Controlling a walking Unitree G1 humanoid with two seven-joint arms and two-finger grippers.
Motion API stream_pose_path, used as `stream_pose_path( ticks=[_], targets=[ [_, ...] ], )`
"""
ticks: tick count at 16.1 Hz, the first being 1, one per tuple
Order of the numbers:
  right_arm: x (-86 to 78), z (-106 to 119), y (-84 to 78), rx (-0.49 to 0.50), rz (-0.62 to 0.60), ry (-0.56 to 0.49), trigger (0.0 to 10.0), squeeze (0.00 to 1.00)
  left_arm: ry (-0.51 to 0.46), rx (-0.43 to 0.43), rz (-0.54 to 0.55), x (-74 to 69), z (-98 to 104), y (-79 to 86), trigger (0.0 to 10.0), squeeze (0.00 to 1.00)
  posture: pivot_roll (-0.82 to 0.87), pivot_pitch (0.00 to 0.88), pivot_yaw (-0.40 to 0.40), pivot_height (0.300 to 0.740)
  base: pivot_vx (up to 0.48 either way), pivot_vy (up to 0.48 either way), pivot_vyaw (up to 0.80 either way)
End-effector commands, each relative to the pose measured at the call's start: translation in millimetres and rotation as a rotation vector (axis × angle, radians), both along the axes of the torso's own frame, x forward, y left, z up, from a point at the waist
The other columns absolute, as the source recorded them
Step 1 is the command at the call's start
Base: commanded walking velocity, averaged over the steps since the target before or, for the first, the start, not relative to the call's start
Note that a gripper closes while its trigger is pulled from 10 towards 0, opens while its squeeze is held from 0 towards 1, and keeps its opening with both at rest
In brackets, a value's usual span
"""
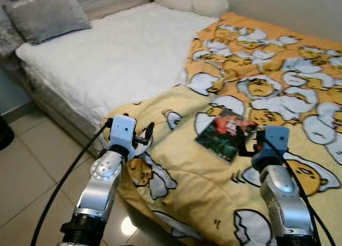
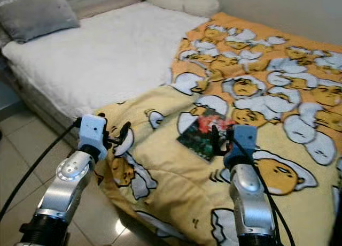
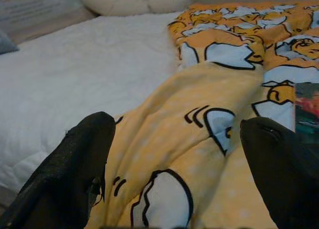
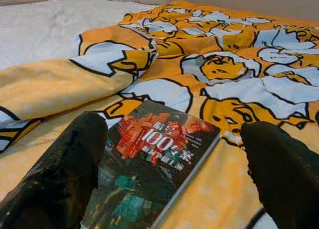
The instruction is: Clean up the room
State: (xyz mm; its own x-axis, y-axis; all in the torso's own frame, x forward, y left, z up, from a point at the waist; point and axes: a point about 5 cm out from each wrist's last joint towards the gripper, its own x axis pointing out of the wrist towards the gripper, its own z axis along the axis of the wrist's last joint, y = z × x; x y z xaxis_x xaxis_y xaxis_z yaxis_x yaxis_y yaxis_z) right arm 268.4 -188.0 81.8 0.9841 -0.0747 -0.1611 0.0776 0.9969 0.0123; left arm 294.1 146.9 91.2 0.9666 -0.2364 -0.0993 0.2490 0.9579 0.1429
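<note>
A dark book [image 1: 224, 135] with a red and green cover lies flat on the yellow blanket [image 1: 267, 96] with an egg-cartoon print. My right gripper [image 1: 247, 140] hovers open just at the book's near edge; in the right wrist view the book [image 4: 152, 162] lies between its two black fingers [image 4: 60, 179]. My left gripper [image 1: 143, 133] is open over the blanket's folded-back corner near the bed's edge, with blanket cloth [image 3: 174, 154] between its fingers [image 3: 75, 169] and nothing gripped.
The bed's white mattress cover [image 1: 117, 59] lies bare on the left, with a grey pillow [image 1: 45, 15] and a cream pillow [image 1: 187, 1] at the head. Beige tiled floor [image 1: 26, 171] runs along the bed's near side. A dark object [image 1: 4, 132] sits at the far left.
</note>
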Motion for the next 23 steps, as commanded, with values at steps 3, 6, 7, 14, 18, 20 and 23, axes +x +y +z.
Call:
stream_pose_path(
  ticks=[3, 6, 7, 14, 18, 20, 23],
  targets=[
    [1.9, -1, 1.3, 0.05, 0.001, 0.021, 10.0, 1.0, 0.007, 0.026, -0.036, -2.9, -1, -0.6, 10.0, 1.0, -0.06, 0.0, -0.003, 0.74, 0.0, 0.0, 0.0],
    [7.0, -10, -2.9, 0.112, -0.023, 0.096, 10.0, 0.0, 0.025, 0.074, -0.092, -6.6, -6, -8.0, 10.0, 1.0, -0.07, 0.0, 0.003, 0.74, 0.0, 0.0, 0.0],
    [10.7, -14, -3.0, 0.178, -0.013, 0.13, 10.0, 0.0, 0.042, 0.104, -0.15, -10.5, -10, -11.8, 10.0, 1.0, -0.07, 0.0, 0.004, 0.74, 0.0, 0.0, 0.0],
    [45.3, -31, -21.8, 0.535, -0.048, 0.296, 10.0, 0.0, 0.129, 0.261, -0.472, -27.5, -16, -11.1, 10.0, 1.0, -0.08, 0.0, 0.02, 0.74, 0.0, 0.0, 0.0],
    [50.4, -40, -28.2, 0.606, -0.084, 0.367, 10.0, 0.0, 0.131, 0.262, -0.515, -25.7, -13, -15.8, 10.0, 1.0, -0.08, 0.0, -0.005, 0.74, 0.0, 0.0, 0.0],
    [48.4, -50, -29.7, 0.659, -0.112, 0.414, 10.0, 0.0, 0.14, 0.249, -0.53, -24.3, -13, -18.7, 10.0, 1.0, -0.08, 0.0, -0.016, 0.74, 0.0, 0.0, 0.0],
    [49.0, -53, -26.0, 0.682, -0.109, 0.432, 10.0, 0.0, 0.142, 0.251, -0.549, -24.0, -13, -19.2, 10.0, 1.0, -0.08, 0.0, -0.013, 0.74, 0.0, 0.0, 0.0]
  ],
)
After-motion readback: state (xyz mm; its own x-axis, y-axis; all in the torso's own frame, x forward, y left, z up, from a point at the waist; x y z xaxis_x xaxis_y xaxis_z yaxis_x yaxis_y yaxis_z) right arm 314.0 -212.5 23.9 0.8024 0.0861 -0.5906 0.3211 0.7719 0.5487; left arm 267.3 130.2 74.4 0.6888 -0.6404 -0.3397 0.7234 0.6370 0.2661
